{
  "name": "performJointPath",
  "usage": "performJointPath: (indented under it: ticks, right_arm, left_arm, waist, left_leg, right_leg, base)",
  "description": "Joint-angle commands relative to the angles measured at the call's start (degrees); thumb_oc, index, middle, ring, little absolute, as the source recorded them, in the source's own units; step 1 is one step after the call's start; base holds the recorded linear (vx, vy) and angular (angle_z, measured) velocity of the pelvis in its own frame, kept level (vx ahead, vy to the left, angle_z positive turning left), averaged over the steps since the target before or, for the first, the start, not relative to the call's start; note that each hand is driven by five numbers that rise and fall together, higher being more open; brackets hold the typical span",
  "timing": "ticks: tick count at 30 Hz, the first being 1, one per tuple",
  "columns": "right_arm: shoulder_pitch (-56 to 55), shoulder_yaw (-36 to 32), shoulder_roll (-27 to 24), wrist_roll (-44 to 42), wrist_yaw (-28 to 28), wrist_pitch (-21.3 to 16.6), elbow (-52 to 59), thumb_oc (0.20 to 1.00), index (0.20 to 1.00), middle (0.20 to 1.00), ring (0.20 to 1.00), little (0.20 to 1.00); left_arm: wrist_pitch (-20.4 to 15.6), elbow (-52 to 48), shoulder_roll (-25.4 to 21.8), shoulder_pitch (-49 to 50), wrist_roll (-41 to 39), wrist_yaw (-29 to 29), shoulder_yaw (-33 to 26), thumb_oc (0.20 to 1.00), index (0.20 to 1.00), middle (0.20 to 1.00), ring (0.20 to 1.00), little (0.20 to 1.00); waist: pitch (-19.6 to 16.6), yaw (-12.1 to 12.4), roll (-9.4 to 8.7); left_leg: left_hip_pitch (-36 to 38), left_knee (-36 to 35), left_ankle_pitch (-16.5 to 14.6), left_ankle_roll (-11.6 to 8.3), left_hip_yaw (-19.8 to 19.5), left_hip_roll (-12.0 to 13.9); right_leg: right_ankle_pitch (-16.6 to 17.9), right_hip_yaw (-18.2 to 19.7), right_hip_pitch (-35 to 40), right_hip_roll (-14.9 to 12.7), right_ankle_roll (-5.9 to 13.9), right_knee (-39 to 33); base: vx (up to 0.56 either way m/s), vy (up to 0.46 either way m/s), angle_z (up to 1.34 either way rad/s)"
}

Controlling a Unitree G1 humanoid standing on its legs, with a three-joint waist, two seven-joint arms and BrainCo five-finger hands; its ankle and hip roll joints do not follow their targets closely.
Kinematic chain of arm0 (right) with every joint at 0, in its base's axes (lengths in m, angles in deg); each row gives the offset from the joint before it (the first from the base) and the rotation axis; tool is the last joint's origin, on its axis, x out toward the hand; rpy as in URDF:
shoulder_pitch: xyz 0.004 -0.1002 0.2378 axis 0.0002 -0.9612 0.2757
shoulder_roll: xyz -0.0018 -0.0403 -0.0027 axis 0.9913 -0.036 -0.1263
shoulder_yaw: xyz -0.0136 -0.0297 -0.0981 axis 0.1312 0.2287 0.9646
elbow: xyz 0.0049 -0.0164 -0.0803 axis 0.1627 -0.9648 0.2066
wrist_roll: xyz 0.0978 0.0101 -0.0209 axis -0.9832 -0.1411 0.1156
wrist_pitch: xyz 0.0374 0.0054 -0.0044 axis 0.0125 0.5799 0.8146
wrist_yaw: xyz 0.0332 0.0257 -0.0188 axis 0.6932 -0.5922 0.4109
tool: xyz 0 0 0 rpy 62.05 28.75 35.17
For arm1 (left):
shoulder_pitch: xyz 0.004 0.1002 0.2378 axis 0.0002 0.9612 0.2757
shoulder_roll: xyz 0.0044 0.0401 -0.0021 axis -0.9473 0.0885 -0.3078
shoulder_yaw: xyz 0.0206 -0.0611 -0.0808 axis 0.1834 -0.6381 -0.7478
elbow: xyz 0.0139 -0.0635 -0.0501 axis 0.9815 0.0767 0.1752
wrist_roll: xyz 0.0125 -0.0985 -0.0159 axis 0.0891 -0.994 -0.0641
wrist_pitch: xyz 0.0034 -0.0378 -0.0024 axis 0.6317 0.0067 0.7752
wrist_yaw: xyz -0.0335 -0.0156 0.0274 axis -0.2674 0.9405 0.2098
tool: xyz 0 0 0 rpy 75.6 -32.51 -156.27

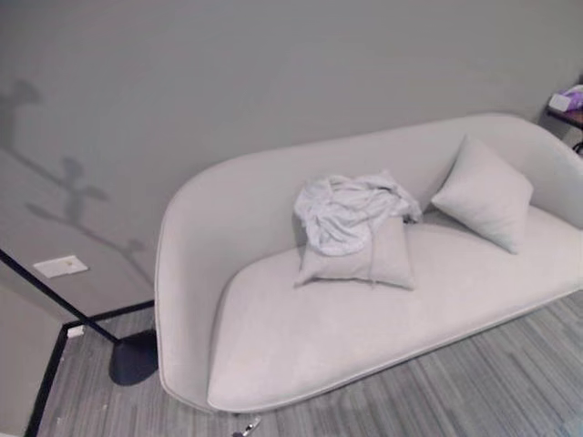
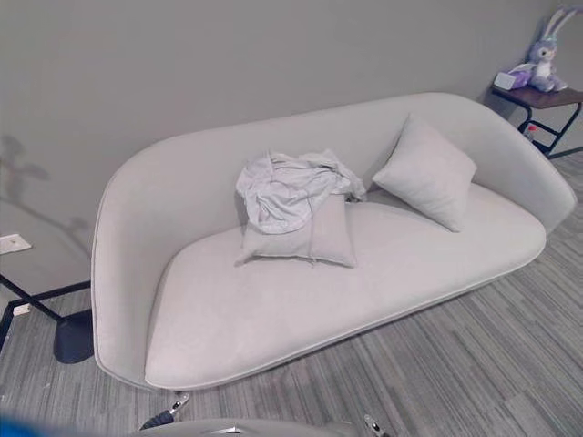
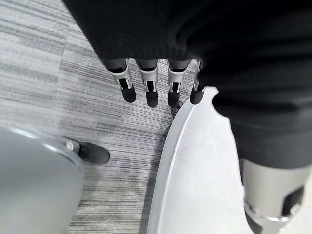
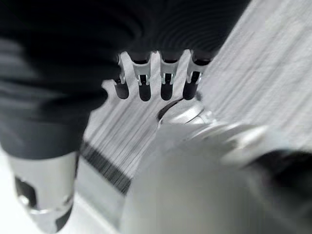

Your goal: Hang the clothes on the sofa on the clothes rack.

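A crumpled pale grey-white garment [image 1: 346, 211] lies in a heap on the light grey sofa [image 1: 364, 328]. It rests partly on a square cushion [image 1: 375, 262] and partly against the backrest, near the sofa's middle. In the left wrist view my left hand [image 3: 148, 85] hangs over the striped carpet with its fingers straight and nothing in it. My right hand [image 4: 144, 83] in the right wrist view hangs the same way, fingers relaxed and holding nothing. Both hands are away from the garment.
A second cushion [image 1: 483, 193] leans in the sofa's right corner. A black stand with a slanted rod and a round dark base [image 1: 134, 357] sits on the floor left of the sofa. At the far right a small side table [image 2: 547, 96] carries a plush rabbit [image 2: 544, 53].
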Motion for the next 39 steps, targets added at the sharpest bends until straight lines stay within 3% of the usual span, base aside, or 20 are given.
performJointPath:
  ticks: [1,3,5,8,13,18,21,23,26,28,31,33,35,37,38,39]
  right_arm:
    - [3.22,0.68,-0.95,4.18,-3.38,-3.91,6.00,1.000,1.000,1.000,1.000,1.000]
    - [2.32,0.56,-3.32,8.94,-6.78,-4.09,19.91,1.000,1.000,1.000,1.000,1.000]
    - [2.46,-0.08,-5.84,13.78,-10.16,-3.91,28.81,1.000,1.000,1.000,1.000,1.000]
    - [3.21,-0.51,-8.62,20.20,-13.59,-2.65,37.26,1.000,1.000,1.000,1.000,1.000]
    - [2.54,-0.46,-9.82,27.92,-16.41,-1.52,45.51,1.000,1.000,1.000,1.000,1.000]
    - [1.02,-0.26,-11.14,33.21,-17.24,-0.83,50.19,1.000,1.000,1.000,1.000,1.000]
    - [1.11,0.23,-12.53,37.84,-18.23,-0.36,52.71,1.000,1.000,1.000,1.000,1.000]
    - [1.39,1.65,-14.37,45.78,-21.08,0.09,54.04,1.000,1.000,1.000,1.000,1.000]
    - [1.69,2.04,-14.77,46.89,-21.93,0.32,54.91,1.000,1.000,1.000,1.000,1.000]
    - [1.97,2.38,-14.78,46.34,-21.96,0.32,56.41,1.000,1.000,1.000,1.000,1.000]
    - [2.48,4.20,-15.37,47.66,-22.03,-0.29,57.47,1.000,1.000,1.000,1.000,1.000]
    - [3.01,5.28,-15.86,49.48,-23.29,-0.66,56.88,1.000,1.000,1.000,1.000,1.000]
    - [3.05,5.60,-16.15,50.56,-24.68,-0.48,55.59,1.000,1.000,1.000,1.000,1.000]
    - [3.14,5.54,-16.17,50.18,-25.17,-0.41,55.14,1.000,1.000,1.000,1.000,1.000]
    - [3.13,5.78,-16.46,50.48,-25.15,-0.37,55.05,1.000,1.000,1.000,1.000,1.000]
    - [3.13,5.79,-16.47,50.48,-25.15,-0.37,55.05,1.000,1.000,1.000,1.000,1.000]
  left_arm:
    - [-0.87,-0.86,-2.89,0.70,-4.19,1.69,-5.32,1.000,1.000,1.000,1.000,1.000]
    - [-0.55,-2.74,-3.11,1.43,-5.96,2.35,-7.81,1.000,1.000,1.000,1.000,1.000]
    - [-0.40,-3.60,-3.34,1.48,-6.33,3.11,-8.74,1.000,1.000,1.000,1.000,1.000]
    - [0.02,-4.48,-2.75,0.76,-4.99,3.85,-8.16,1.000,1.000,1.000,1.000,1.000]
    - [0.26,-6.72,-0.58,0.86,-3.27,4.23,-6.67,1.000,1.000,1.000,1.000,1.000]
    - [0.25,-7.51,0.57,2.42,-2.15,4.45,-6.38,1.000,1.000,1.000,1.000,1.000]
    - [0.57,-7.18,1.41,3.22,-2.38,4.93,-6.79,1.000,1.000,1.000,1.000,1.000]
    - [0.16,-8.11,2.09,2.67,-1.12,5.70,-4.72,1.000,1.000,1.000,1.000,1.000]
    - [-0.27,-9.34,2.49,2.14,-0.78,6.19,-2.98,1.000,1.000,1.000,1.000,1.000]
    - [-0.22,-10.39,2.95,1.62,-0.71,6.38,-1.57,1.000,1.000,1.000,1.000,1.000]
    - [-0.51,-12.00,3.65,0.48,-0.02,6.26,0.76,1.000,1.000,1.000,1.000,1.000]
    - [-1.19,-13.15,4.41,0.45,-0.52,6.62,1.98,1.000,1.000,1.000,1.000,1.000]
    - [-2.03,-14.93,5.12,1.05,-1.23,6.60,3.02,1.000,1.000,1.000,1.000,1.000]
    - [-2.24,-15.40,5.32,1.22,-1.86,6.83,4.13,1.000,1.000,1.000,1.000,1.000]
    - [-2.18,-14.81,5.13,1.17,-1.31,7.38,4.58,1.000,1.000,1.000,1.000,1.000]
    - [-2.18,-14.81,5.14,1.18,-1.31,7.38,4.58,1.000,1.000,1.000,1.000,1.000]
  waist:
    - [0.21,-0.02,-2.24]
    - [0.30,-0.37,-1.94]
    - [0.92,-0.62,-1.95]
    - [2.43,-1.37,-2.21]
    - [3.01,-2.24,-2.49]
    - [1.82,-2.08,-2.63]
    - [0.72,-1.87,-1.95]
    - [0.08,-1.55,-1.72]
    - [-0.20,-1.58,-1.62]
    - [0.30,-1.75,-1.68]
    - [2.24,-1.58,-2.52]
    - [3.48,-1.44,-3.32]
    - [3.36,-1.32,-4.30]
    - [3.15,-1.09,-4.35]
    - [3.02,-0.92,-3.81]
    - [3.02,-0.92,-3.80]
  left_leg:
    - [0.26,0.74,-4.79,-1.55,-3.03,2.16]
    - [0.55,0.74,-5.05,-1.55,-3.27,2.69]
    - [0.82,0.74,-5.10,-1.37,-3.84,2.27]
    - [2.88,0.74,-5.98,-0.96,-5.64,1.05]
    - [5.35,0.74,-7.13,-0.65,-9.72,-0.05]
    - [7.24,0.74,-8.43,-1.23,-12.28,0.58]
    - [8.12,0.74,-8.91,-2.10,-13.74,2.55]
    - [8.27,0.74,-8.93,-3.25,-15.08,4.31]
    - [8.63,0.80,-9.03,-4.05,-15.70,5.61]
    - [6.86,5.69,-8.92,-5.15,-15.50,5.75]
    - [0.67,19.23,-5.02,-7.30,-15.50,3.55]
    - [-3.51,23.29,-4.52,-7.29,-14.80,3.50]
    - [-4.49,17.74,-6.79,-6.71,-12.28,6.23]
    - [-6.05,10.78,-3.97,-6.84,-11.19,9.98]
    - [-7.29,5.62,-0.18,-7.50,-11.41,11.76]
    - [-7.16,5.34,-0.02,-7.52,-11.40,11.78]
  right_leg:
    - [10.90,-0.16,7.76,-1.66,1.48,-9.91]
    - [6.91,0.24,5.66,2.30,1.27,-13.35]
    - [6.44,1.43,3.34,5.12,1.52,-16.37]
    - [7.79,4.28,0.75,9.43,1.99,-20.10]
    - [10.52,7.92,-0.97,13.64,1.85,-22.39]
    - [9.89,8.88,0.80,14.15,0.30,-22.18]
    - [8.22,7.86,1.33,14.97,-0.81,-21.25]
    - [6.62,6.38,2.39,15.41,-1.72,-21.14]
    - [5.33,5.13,3.38,15.54,-2.31,-21.25]
    - [4.29,4.03,4.95,15.33,-2.96,-21.51]
    - [3.87,3.78,7.86,14.92,-4.14,-23.00]
    - [3.46,3.55,9.40,13.72,-4.22,-23.93]
    - [2.80,3.51,10.63,11.84,-3.46,-24.61]
    - [1.95,3.50,11.08,10.87,-3.07,-24.65]
    - [0.79,3.50,11.23,10.88,-3.16,-24.44]
    - [0.77,3.49,11.23,10.90,-3.18,-24.41]
  base:
    - [0.10,-0.039,-0.17]
    - [0.09,-0.028,-0.15]
    - [0.07,0.004,-0.31]
    - [0.10,0.012,0.02]
    - [0.15,-0.057,0.47]
    - [0.17,-0.120,0.28]
    - [0.19,-0.150,0.16]
    - [0.17,-0.173,0.21]
    - [0.16,-0.134,0.43]
    - [0.12,-0.091,0.43]
    - [0.03,-0.034,0.39]
    - [0.04,0.024,0.29]
    - [0.14,0.095,0.11]
    - [0.14,0.125,0.12]
    - [0.07,0.079,0.18]
    - [0.15,0.173,0.18]
